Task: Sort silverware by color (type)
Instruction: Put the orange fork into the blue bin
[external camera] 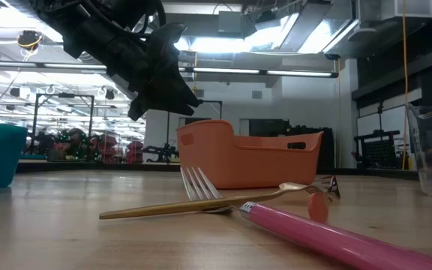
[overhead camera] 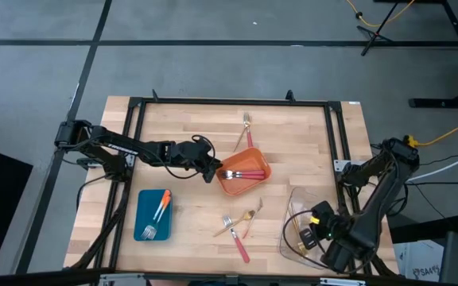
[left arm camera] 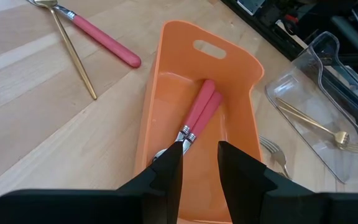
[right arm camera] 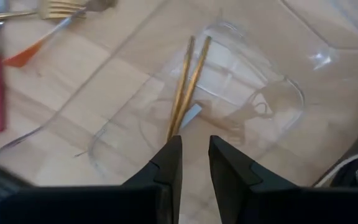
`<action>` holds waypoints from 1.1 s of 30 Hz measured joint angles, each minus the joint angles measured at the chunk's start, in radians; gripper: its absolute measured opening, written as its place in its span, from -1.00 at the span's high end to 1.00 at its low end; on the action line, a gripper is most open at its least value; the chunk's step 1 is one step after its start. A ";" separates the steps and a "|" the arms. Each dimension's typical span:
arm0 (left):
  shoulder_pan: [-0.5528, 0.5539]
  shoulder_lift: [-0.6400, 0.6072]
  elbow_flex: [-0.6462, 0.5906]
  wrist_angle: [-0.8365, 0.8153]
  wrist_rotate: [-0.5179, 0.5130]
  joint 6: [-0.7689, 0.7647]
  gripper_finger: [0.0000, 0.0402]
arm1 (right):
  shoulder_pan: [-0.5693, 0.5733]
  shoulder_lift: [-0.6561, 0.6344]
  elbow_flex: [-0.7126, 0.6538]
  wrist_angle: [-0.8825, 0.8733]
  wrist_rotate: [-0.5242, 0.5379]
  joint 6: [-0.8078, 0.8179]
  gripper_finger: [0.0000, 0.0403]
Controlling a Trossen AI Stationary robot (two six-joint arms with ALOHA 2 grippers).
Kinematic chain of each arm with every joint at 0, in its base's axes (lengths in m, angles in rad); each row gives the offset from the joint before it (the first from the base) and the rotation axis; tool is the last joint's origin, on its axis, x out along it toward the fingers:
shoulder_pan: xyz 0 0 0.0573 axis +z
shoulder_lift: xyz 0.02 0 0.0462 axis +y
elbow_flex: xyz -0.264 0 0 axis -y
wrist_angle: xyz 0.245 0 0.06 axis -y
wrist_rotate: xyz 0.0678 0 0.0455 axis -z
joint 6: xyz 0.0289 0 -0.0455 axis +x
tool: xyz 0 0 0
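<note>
Pale wooden boards made up the table [overhead camera: 189, 119], where an orange tray [overhead camera: 246, 184] near the middle held two pink-handled forks [left arm camera: 197, 115]. Above its left end hung the left gripper [left arm camera: 199, 168], fingers slightly parted and empty. A blue tray [overhead camera: 143, 213] held two orange-handled forks [overhead camera: 159, 210]. The right gripper [right arm camera: 194, 163], fingers narrowly apart and holding nothing, hovered over a clear tray [overhead camera: 295, 208] containing two gold forks [right arm camera: 186, 84]. Loose forks lay between the trays: a pink-handled fork [overhead camera: 236, 240], a gold fork [overhead camera: 238, 222], and another pair [overhead camera: 245, 130] beyond the orange tray.
</note>
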 joint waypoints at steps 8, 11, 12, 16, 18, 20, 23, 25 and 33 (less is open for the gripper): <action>0.000 0.000 0.000 0.000 0.000 0.000 0.53 | 0.000 0.000 0.095 -0.091 0.147 -0.114 0.66; 0.000 0.000 0.000 0.000 0.000 0.000 0.53 | -0.004 0.000 0.110 -0.102 0.198 -0.159 0.66; 0.000 0.000 0.000 0.000 0.000 0.000 0.53 | -0.009 0.000 0.114 -0.106 0.206 -0.175 0.66; 0.000 0.000 0.000 0.000 0.000 0.000 0.53 | -0.044 0.000 0.119 -0.110 0.207 -0.267 0.66; 0.000 0.000 0.000 0.000 0.000 0.000 0.53 | -0.068 0.000 0.119 -0.109 0.200 -0.334 0.66; 0.000 0.000 0.000 0.000 0.000 0.000 0.53 | -0.096 0.000 0.119 -0.109 0.185 -0.403 0.66; 0.000 0.000 0.000 0.000 0.000 0.000 0.53 | -0.137 0.000 0.119 -0.109 0.163 -0.528 0.66; 0.000 0.000 0.000 0.000 0.000 0.000 0.53 | -0.165 0.000 0.119 -0.109 0.147 -0.614 0.66; 0.000 0.000 0.000 0.000 0.000 0.000 0.53 | -0.274 0.000 0.119 -0.059 0.102 -0.968 0.66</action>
